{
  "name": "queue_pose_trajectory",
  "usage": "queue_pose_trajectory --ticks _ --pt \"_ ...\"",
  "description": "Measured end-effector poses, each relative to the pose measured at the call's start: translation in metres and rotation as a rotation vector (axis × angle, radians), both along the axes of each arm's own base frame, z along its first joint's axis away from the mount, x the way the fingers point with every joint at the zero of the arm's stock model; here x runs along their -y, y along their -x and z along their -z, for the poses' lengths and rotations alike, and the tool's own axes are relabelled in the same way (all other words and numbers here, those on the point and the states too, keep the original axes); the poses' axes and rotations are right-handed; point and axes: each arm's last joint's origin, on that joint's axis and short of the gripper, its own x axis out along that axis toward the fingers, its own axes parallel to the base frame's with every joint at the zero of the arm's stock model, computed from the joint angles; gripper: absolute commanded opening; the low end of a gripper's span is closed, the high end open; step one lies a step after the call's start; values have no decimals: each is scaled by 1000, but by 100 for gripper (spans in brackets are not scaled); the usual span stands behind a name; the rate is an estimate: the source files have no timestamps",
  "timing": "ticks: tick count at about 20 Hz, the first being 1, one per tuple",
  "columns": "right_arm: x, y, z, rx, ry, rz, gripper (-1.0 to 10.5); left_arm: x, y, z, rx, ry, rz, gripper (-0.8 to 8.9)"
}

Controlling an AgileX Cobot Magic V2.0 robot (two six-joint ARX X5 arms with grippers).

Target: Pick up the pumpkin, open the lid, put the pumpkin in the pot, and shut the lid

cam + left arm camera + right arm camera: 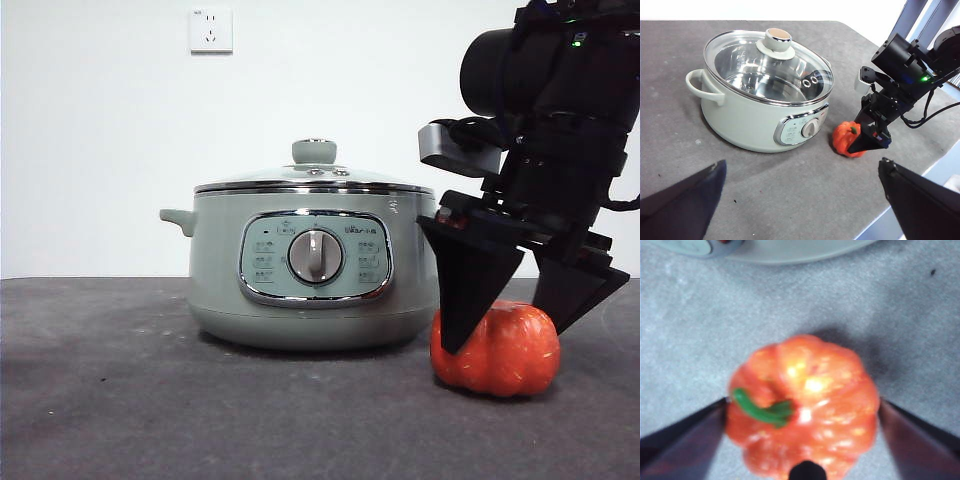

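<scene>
Both jaws flank pumpkin | right tool – open

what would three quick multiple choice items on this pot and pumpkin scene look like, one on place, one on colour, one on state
1. Where is the pumpkin?
A. inside the pot
B. on the table beside the pot
C. on top of the lid

2. What colour is the pumpkin's stem?
A. green
B. brown
C. yellow

3. How is the lid now?
A. lifted by a gripper
B. lying on the table
C. seated on the pot

Answers:
1 B, it sits on the grey table next to the pot, with the right gripper and its open jaws on either side.
2 A, the right wrist view shows a curved green stem.
3 C, its chrome rim rests on the pot, and the left gripper hangs well away.
</scene>
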Motion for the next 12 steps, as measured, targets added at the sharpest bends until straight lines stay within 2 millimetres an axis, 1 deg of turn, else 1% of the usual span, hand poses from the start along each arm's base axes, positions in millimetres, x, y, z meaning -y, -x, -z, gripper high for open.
queue_pose_trajectory --ticks 3,5,8,12 --pt "1 2 -3 -6 -2 14 -11 0 0 0 0 -5 -11 754" --pt "4 7 -13 7 -15 28 -11 -1 0 0 2 -10 -21 754" --pt "11 20 -44 90 -68 41 -11 -1 -7 -1 -10 -9 -20 754" --pt "26 48 -92 261 -176 56 -11 1 -32 -13 -3 1 -2 754"
